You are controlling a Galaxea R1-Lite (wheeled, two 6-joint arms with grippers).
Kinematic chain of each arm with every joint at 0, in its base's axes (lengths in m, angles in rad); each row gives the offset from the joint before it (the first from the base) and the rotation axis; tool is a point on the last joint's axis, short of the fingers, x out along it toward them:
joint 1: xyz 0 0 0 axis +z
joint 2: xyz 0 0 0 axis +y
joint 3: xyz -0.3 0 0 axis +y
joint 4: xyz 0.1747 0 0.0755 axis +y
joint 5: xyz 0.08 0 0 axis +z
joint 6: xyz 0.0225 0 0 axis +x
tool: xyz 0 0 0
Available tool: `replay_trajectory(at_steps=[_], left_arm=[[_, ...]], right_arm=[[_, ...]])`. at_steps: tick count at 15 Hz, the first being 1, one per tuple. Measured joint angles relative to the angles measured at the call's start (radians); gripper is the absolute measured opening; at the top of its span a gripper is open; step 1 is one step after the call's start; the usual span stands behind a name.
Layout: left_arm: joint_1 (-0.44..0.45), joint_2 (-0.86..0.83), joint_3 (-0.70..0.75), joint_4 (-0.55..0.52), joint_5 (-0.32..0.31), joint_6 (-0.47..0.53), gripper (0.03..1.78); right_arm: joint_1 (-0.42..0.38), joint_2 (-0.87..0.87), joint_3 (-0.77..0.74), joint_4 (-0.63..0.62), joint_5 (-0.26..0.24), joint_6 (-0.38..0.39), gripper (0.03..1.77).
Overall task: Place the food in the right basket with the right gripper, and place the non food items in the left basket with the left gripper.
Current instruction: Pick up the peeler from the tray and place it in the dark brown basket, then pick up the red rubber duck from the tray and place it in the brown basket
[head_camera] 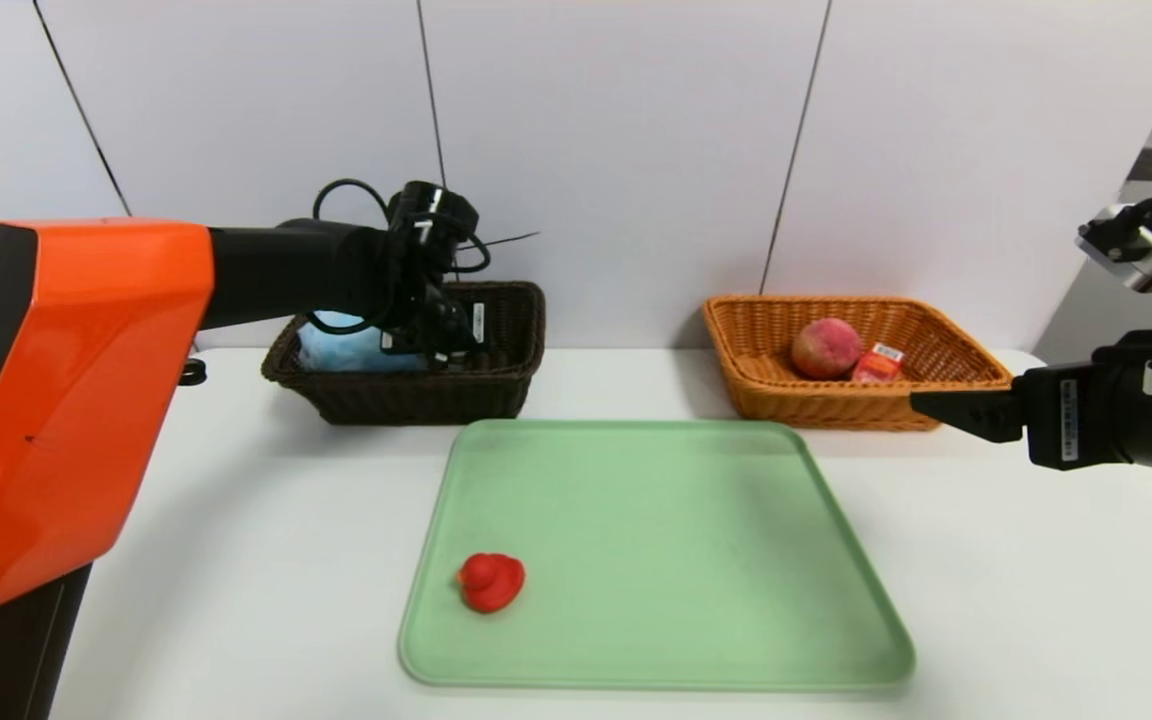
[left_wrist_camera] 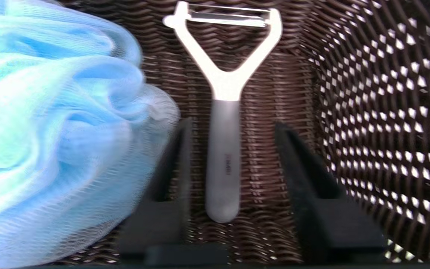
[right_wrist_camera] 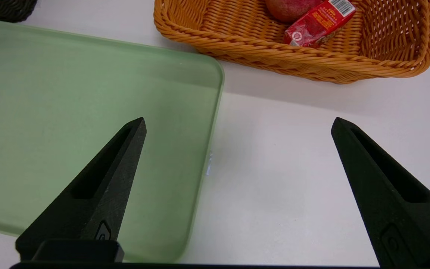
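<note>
Left tool (left_wrist_camera: 230, 164) inside the dark basket (left_wrist_camera: 368, 93), jaws parted clear of the peeler (left_wrist_camera: 224, 123); right tool (right_wrist_camera: 237, 149) gapes wide above the tabletop (right_wrist_camera: 293, 168)

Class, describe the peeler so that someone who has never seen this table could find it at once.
Start at the dark brown basket at the table's back left, where the left end effector reaches in. The peeler lies on the basket floor beside a fluffy blue bath pouf. It alone is slim and hard: white Y-shaped head, grey handle.

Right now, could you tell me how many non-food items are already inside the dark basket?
2: the blue bath pouf and the peeler lie side by side in the dark basket. The red duck is on the green tray.
</note>
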Motion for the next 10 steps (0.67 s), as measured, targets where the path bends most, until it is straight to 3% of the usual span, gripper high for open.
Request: replay_trajectory(at_steps=[6,8,10], left_arm=[[-0.008,-0.093,0.001,0.042,-0.032,-0.001,1.31],[-0.024,-0.197,0.002,0.168,-0.104,0.0,1.4],[-0.035,-0.311,0.004,0.338,-0.247,0.021,1.47]], right_arm=[[0.001,-0.012,0.019,0.0,0.0,0.004,1.71],[-0.001,-0.015,0.024,0.0,0.001,0.006,1.71],[-0.002,-0.016,0.037,0.0,0.001,0.005,1.71]])
